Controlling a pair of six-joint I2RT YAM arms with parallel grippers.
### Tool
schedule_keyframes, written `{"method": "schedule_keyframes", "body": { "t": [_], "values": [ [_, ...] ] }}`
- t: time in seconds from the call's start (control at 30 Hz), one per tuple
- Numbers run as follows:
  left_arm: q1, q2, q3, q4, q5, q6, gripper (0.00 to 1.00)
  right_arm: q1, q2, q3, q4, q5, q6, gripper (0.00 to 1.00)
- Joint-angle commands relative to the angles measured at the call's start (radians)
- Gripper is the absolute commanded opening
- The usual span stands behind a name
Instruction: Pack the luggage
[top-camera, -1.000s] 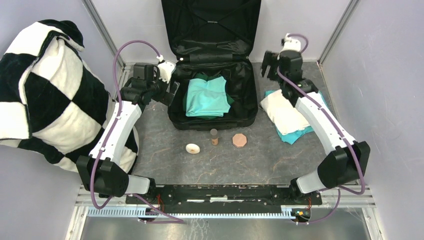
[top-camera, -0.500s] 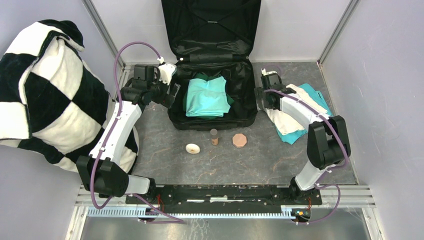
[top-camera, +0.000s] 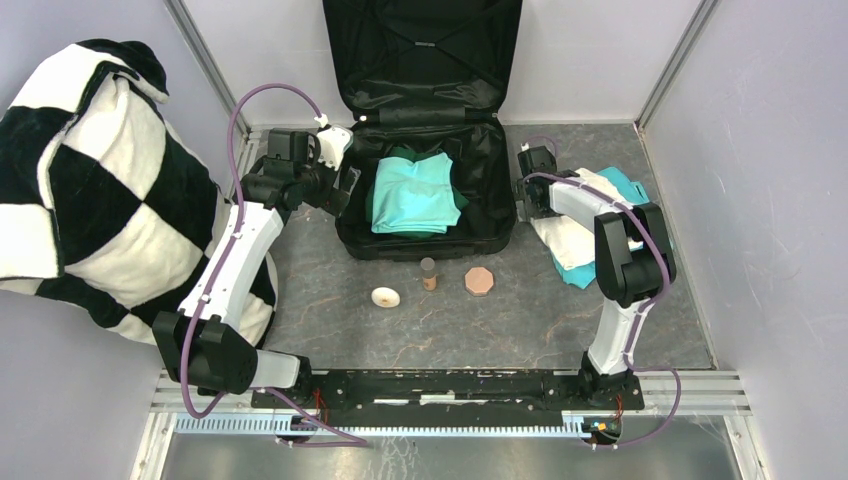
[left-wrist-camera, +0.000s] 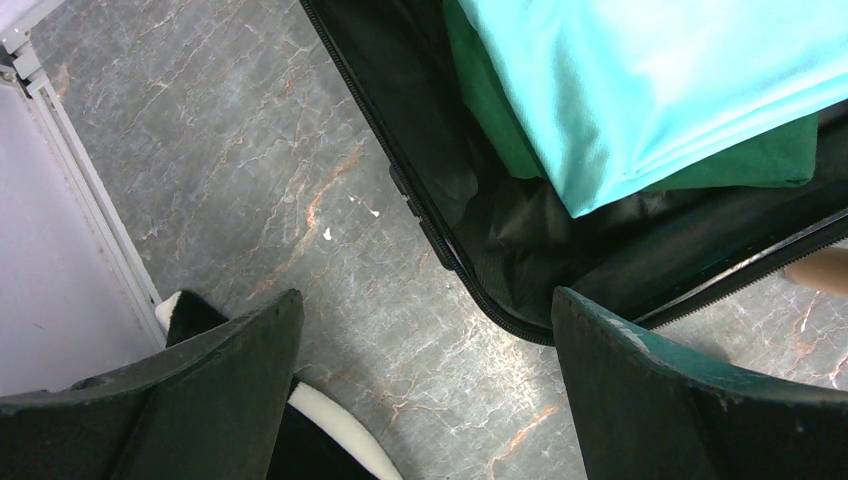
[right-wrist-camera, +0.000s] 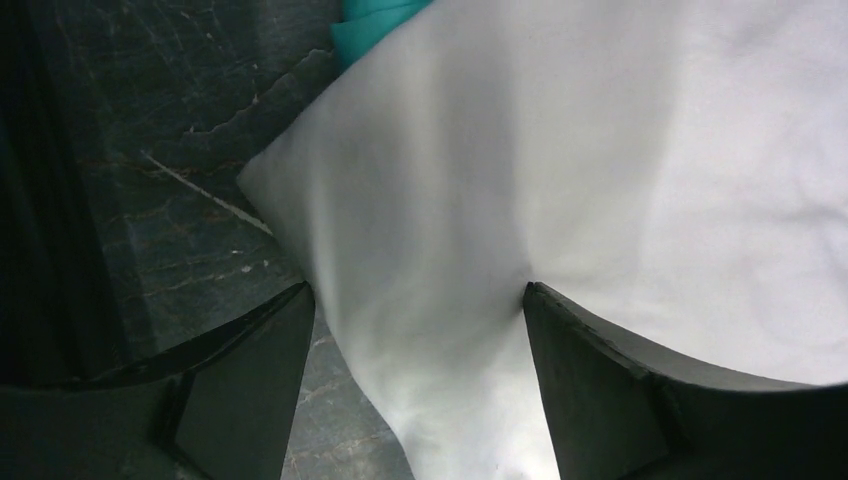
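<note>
While the left gripper (left-wrist-camera: 425, 300) hangs wide open beside the luggage (top-camera: 420, 50), the right gripper (right-wrist-camera: 417, 290) has open jaws astride white cloth (right-wrist-camera: 650, 180).

Walls (top-camera: 600, 60): plain pale lavender, metal corner posts (top-camera: 678, 62).
Bench (top-camera: 450, 335): grey marbled top, rust-coloured veins.
Light: even, soft.

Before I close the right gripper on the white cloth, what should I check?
1. Right gripper open: ok.
2. White cloth between its jaws: ok, a fold lies there, ungripped.
3. Luggage lid up: ok.
4. Room inside: ok, teal clothes leave space on the right.
5. Left gripper out of the way: ok, open at the luggage's left edge, empty.
6. Only the white cloth will lift, not the teal cloth beneath: cannot tell.
</note>
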Motion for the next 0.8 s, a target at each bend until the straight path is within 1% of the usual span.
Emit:
{"method": "schedule_keyframes", "body": {
  "t": [0.0,0.1,0.23,0.37,0.43,0.5,0.53,0.6,0.63,0.7,0.73,0.77],
  "values": [
    [0.001,-0.016,0.024,0.005,0.013,-0.028,1.0,0.008,0.042,0.053,0.025,-0.045,0.019,0.82],
    [0.001,-0.015,0.024,0.003,0.008,-0.022,1.0,0.004,0.047,0.052,0.028,-0.053,0.023,0.76],
    [0.002,-0.011,0.026,0.003,0.01,-0.022,1.0,-0.007,0.041,0.055,0.031,-0.049,0.026,0.64],
    [0.001,-0.007,0.032,-0.002,0.019,-0.028,1.0,-0.035,0.005,0.053,0.042,-0.082,0.048,0.38],
    [0.0,-0.003,0.038,-0.007,0.022,-0.027,1.0,-0.044,-0.01,0.058,0.045,-0.093,0.05,0.31],
    [0.0,0.001,0.046,-0.011,0.02,-0.026,1.0,-0.052,-0.014,0.078,0.03,-0.112,0.052,0.31],
    [0.001,0.002,0.049,-0.013,0.02,-0.027,1.0,-0.054,-0.014,0.09,0.02,-0.118,0.052,0.35],
    [0.0,0.002,0.05,-0.015,0.021,-0.027,1.0,-0.055,-0.02,0.097,0.009,-0.132,0.054,0.36],
    [0.0,0.002,0.051,-0.015,0.023,-0.027,1.0,-0.055,-0.028,0.09,0.016,-0.131,0.058,0.33],
    [0.0,0.003,0.052,-0.016,0.022,-0.028,1.0,-0.054,-0.048,0.07,0.037,-0.127,0.062,0.21],
    [0.0,0.004,0.054,-0.016,0.022,-0.027,1.0,-0.055,-0.048,0.07,0.038,-0.129,0.065,0.19],
    [0.0,0.006,0.057,-0.019,0.023,-0.026,1.0,-0.056,-0.043,0.077,0.029,-0.138,0.067,0.24]
  ]
}}
